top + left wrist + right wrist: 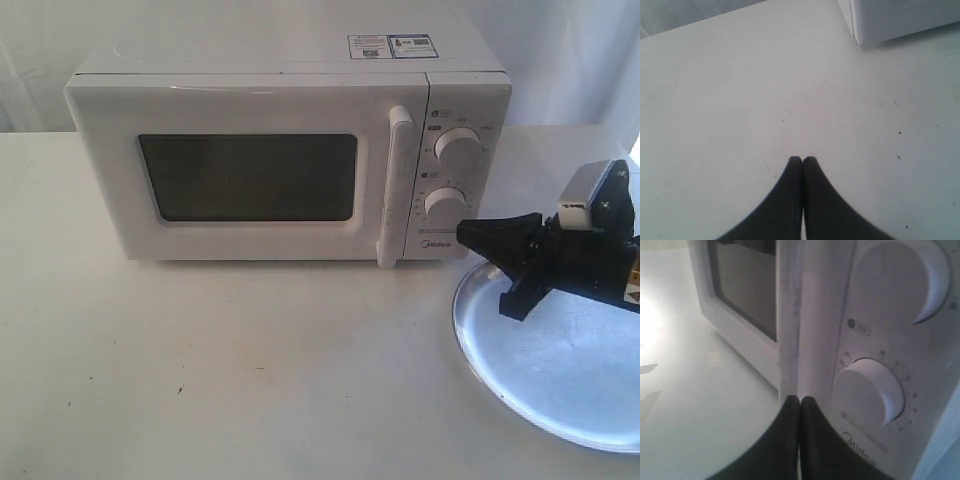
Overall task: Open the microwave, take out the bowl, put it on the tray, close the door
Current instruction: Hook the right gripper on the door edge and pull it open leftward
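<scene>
The white microwave (290, 150) stands at the back of the table with its door (250, 175) shut, its dark window facing me. Its vertical bar handle (396, 185) runs beside the two dials (458, 150). My right gripper (466, 233) is shut and empty, its tips just in front of the lower dial and logo, close to the handle's foot (788, 365). The silver tray (560, 370) lies under that arm at the right. My left gripper (802, 159) is shut over bare table, out of the exterior view. The bowl is hidden.
A corner of the microwave (900, 20) shows in the left wrist view, well off from the left fingers. The tray overhangs the picture's right edge. White tabletop (220, 360) stretches in front of the microwave.
</scene>
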Action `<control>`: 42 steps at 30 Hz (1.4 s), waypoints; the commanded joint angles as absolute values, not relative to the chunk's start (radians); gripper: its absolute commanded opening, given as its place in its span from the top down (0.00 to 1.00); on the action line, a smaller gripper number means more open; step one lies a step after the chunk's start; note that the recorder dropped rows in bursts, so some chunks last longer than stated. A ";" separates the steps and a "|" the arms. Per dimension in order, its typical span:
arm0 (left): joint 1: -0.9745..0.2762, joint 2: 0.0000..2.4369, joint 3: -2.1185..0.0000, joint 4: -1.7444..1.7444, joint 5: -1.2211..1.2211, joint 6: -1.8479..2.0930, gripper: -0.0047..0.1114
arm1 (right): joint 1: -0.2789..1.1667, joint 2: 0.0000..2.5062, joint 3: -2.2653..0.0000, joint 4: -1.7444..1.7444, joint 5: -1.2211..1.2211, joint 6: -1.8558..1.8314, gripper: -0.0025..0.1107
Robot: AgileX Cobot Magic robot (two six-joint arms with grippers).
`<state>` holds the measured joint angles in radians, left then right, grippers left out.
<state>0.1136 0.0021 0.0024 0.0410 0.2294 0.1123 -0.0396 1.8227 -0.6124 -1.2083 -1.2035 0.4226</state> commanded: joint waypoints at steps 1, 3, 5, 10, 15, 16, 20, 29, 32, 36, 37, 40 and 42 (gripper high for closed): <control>0.108 0.000 0.000 0.033 0.232 0.109 0.96 | -0.011 1.825 -0.617 -1.144 -1.221 0.371 0.98; 0.108 0.000 0.000 0.033 0.232 0.109 0.96 | 0.012 1.825 -0.617 -1.139 -1.221 0.355 0.98; 0.108 0.000 0.000 0.033 0.232 0.109 0.96 | 0.037 1.825 -0.617 -1.124 -1.221 0.331 0.95; 0.108 0.000 0.000 0.033 0.232 0.109 0.96 | 0.100 1.825 -0.617 -1.114 -1.221 0.225 0.70; 0.108 0.000 0.000 0.033 0.232 0.109 0.96 | 0.140 1.828 -0.617 -0.999 -1.221 0.202 0.42; 0.108 0.000 0.000 0.033 0.232 0.109 0.96 | 0.143 1.828 -0.617 -0.960 -1.221 0.202 0.41; 0.108 0.000 0.000 0.033 0.232 0.109 0.96 | 0.143 1.833 -0.630 -0.864 -1.221 0.193 0.42; 0.108 0.000 0.000 0.033 0.232 0.109 0.96 | 0.219 1.923 -0.743 -0.994 -1.196 0.188 0.43; 0.108 0.000 0.000 0.033 0.232 0.109 0.96 | 0.222 1.944 -0.797 -1.094 -1.190 0.251 0.51; 0.108 0.000 0.000 0.033 0.232 0.109 0.96 | 0.218 1.947 -0.856 -1.179 -1.209 0.409 0.61; 0.108 0.000 0.000 0.033 0.232 0.109 0.96 | 0.218 1.947 -0.872 -1.214 -1.211 0.426 0.63; 0.108 0.000 0.000 0.033 0.232 0.109 0.96 | 0.218 1.947 -0.913 -1.282 -1.209 0.473 0.63; 0.108 0.000 0.000 0.033 0.232 0.109 0.96 | 0.218 1.947 -0.934 -1.323 -1.200 0.503 0.64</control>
